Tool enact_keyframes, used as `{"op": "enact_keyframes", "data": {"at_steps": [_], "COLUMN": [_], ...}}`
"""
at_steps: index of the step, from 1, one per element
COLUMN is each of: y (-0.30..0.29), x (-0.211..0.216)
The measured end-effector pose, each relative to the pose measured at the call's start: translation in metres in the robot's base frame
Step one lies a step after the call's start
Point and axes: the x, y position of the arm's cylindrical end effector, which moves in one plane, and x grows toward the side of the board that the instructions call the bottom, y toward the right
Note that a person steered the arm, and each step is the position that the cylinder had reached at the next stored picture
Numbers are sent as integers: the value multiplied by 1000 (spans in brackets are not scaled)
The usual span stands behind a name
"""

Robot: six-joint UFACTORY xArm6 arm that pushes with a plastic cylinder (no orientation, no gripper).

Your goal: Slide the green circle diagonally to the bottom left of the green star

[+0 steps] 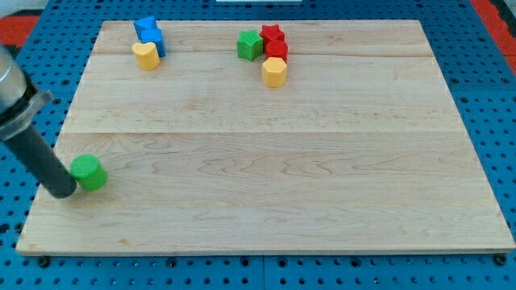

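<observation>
The green circle (89, 172) lies on the wooden board (266, 161) near its left edge, low in the view. My tip (64, 192) rests against the circle's lower left side, touching it. The green star (249, 44) sits near the view's top, left of the centre, far up and to the right of the circle. The rod runs up and to the left out of the view.
A red star (272, 35), a red block (276, 50) and a yellow block (274, 72) cluster right beside the green star. Two blue blocks (149, 34) and a yellow heart (146, 55) sit at the top left. A blue pegboard (484, 97) surrounds the board.
</observation>
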Motion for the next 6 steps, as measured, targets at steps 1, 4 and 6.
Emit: {"op": "enact_keyframes", "data": {"at_steps": [1,4,6], "y": [25,73,49], "x": [7,-61,-58]}}
